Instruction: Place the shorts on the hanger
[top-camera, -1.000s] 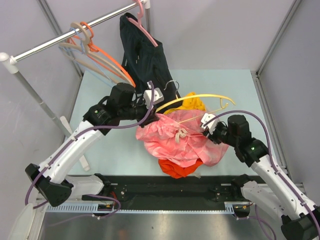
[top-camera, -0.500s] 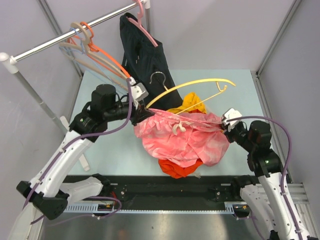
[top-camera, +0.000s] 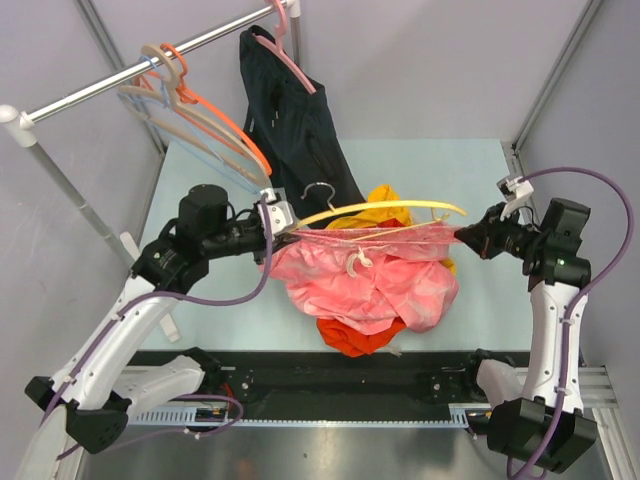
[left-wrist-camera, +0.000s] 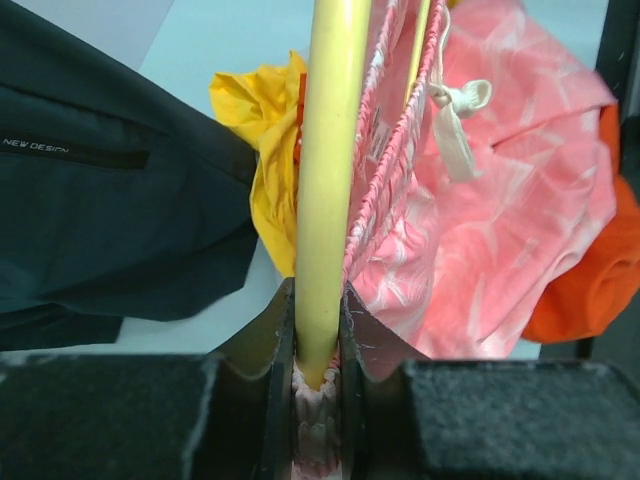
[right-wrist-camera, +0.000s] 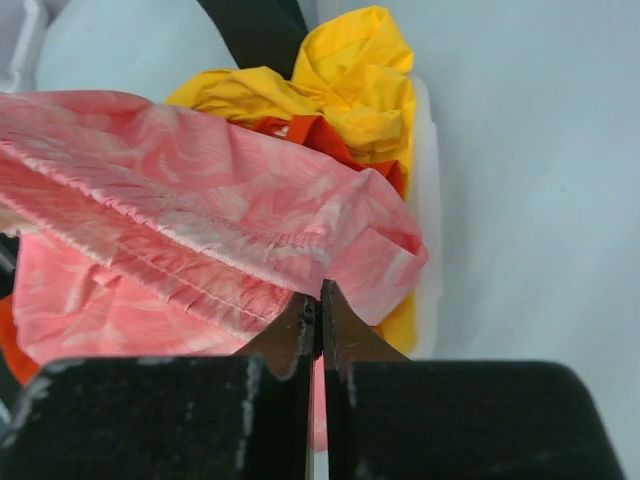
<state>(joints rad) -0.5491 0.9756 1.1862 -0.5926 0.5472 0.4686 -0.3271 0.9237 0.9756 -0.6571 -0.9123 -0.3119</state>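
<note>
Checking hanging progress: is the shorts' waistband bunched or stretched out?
Stretched: the shorts waistband runs taut between left end effector and right end effector.

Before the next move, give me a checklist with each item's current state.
1. Left gripper clamped on the hanger end: ok; waistband fabric is pinched in too.
2. Right gripper shut on the shorts: ok, but only a thin pinch at the waistband edge.
3. Waistband stretched between the grippers: ok.
4. Hanger's free end inside the waistband: cannot tell.
5. Shorts clear of the orange-red garment: not ok, the legs lie over it.
</note>
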